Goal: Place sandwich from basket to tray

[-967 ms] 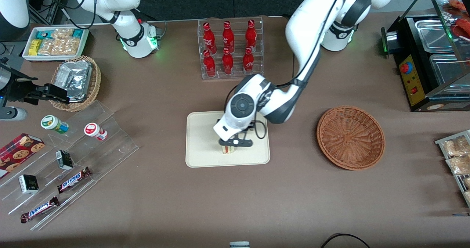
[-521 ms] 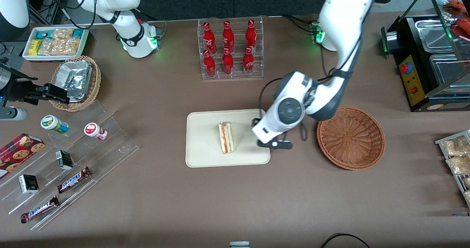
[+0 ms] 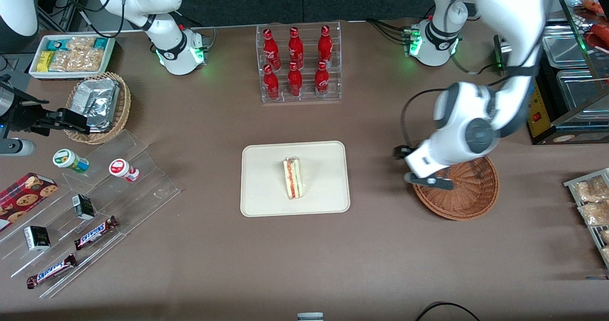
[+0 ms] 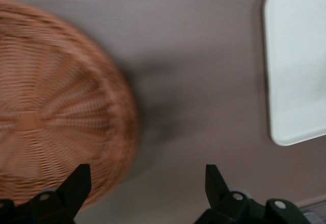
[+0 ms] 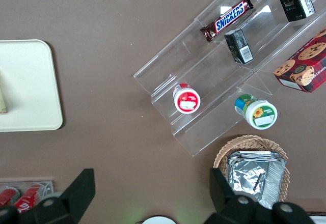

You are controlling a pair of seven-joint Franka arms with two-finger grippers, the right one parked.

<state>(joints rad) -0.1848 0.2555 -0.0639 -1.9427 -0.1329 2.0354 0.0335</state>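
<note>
In the front view the sandwich (image 3: 293,178) lies near the middle of the cream tray (image 3: 262,202), its red and green filling edge turned up, with nothing touching it. The left arm's gripper (image 3: 429,180) hangs well apart from the tray, over the rim of the reddish-brown wicker basket (image 3: 471,199) on the side nearest the tray, toward the working arm's end of the brown bench (image 3: 304,259). In the left wrist view the gripper (image 4: 146,188) has its fingers (image 4: 76,186) spread wide with nothing between them; below it lie the basket (image 4: 46,112) rim, bare bench (image 4: 198,71) and a corner of the tray (image 4: 298,66). In the right wrist view one end of the tray (image 5: 30,86) shows, with a sliver of sandwich (image 5: 2,102) at the frame edge.
</note>
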